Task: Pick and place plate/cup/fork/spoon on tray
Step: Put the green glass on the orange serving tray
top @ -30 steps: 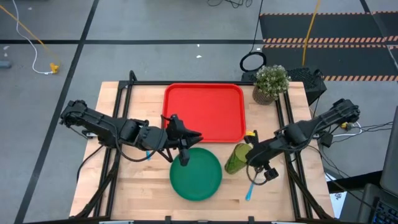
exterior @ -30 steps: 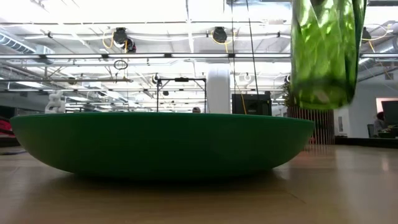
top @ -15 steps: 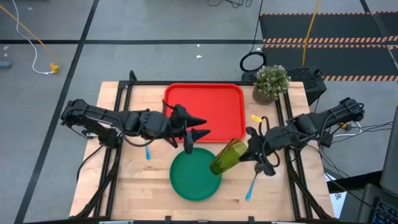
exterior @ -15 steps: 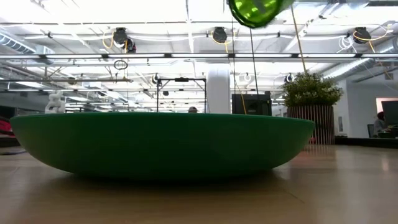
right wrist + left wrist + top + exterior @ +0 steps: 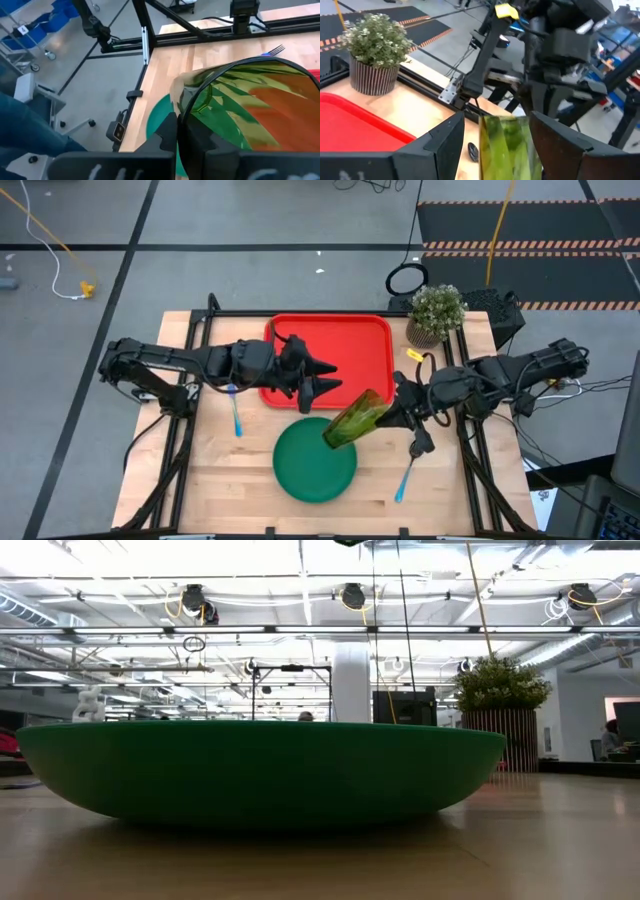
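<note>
The olive-green cup (image 5: 352, 421) hangs tipped over above the far right rim of the dark-green plate (image 5: 315, 461), with my right gripper (image 5: 394, 412) shut on it. The plate lies flat on the wood, near of the red tray (image 5: 345, 345). My left gripper (image 5: 338, 378) stands open above the tray's near edge; its fingers frame the cup (image 5: 506, 145) in its wrist view and touch nothing. The fork (image 5: 236, 420) lies on the table left of the plate. The spoon (image 5: 405, 472) lies to the plate's right. My right gripper holds the cup by its rim (image 5: 186, 107), the wall pinched with one finger (image 5: 167, 132) outside and the other inside the mouth. The fingers come from the table's right, slanting a little downward. The cup is lifted clear, lying nearly on its side, base toward the table's left.
A potted plant (image 5: 436, 314) stands at the table's far right corner, beside the tray. Black frame rails (image 5: 462, 370) run along the table's left and right sides. Bare wood shows near the front edge on either side of the plate.
My right gripper has risen with the cup and carried it toward the table's left, over the plate's rim, tipping it from upright onto its side. My left gripper has moved from the plate's far rim toward the far edge, out over the tray's near edge.
</note>
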You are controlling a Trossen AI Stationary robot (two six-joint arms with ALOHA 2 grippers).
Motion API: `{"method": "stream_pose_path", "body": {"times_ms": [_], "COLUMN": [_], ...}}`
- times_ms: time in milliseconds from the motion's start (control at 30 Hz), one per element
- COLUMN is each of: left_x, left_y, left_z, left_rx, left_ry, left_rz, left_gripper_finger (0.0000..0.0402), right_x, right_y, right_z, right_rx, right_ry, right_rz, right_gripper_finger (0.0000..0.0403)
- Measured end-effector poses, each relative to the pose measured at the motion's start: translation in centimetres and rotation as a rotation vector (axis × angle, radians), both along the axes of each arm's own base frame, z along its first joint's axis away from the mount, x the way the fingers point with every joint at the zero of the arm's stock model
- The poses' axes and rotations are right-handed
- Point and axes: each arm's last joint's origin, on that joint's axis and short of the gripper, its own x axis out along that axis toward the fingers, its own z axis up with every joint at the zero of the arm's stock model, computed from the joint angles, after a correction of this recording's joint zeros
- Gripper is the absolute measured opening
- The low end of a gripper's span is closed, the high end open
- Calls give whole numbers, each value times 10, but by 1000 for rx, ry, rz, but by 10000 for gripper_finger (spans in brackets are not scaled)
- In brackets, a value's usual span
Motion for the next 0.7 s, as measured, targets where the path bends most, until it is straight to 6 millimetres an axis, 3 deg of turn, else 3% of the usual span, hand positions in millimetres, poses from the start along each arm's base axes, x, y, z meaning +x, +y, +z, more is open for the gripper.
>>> {"method": "stream_pose_path", "body": {"times_ms": [433,533,700], "left_x": [-1,-1,-1], "left_y": [2,2,2], "left_z": [-2,-4,-6], "left_rx": [79,97,99], "left_ry": [30,48,69], "left_rz": [-13,-17,-21], "left_gripper_finger": [235,269,360], "right_x": [-14,-15,-15], "right_y": [-5,-6,-6], "right_z": [10,11,11], "right_rx": [38,54,67], "right_ry": [-42,-41,-37], "right_rz": [-18,-25,-31], "right_gripper_finger": [0,0,0]}}
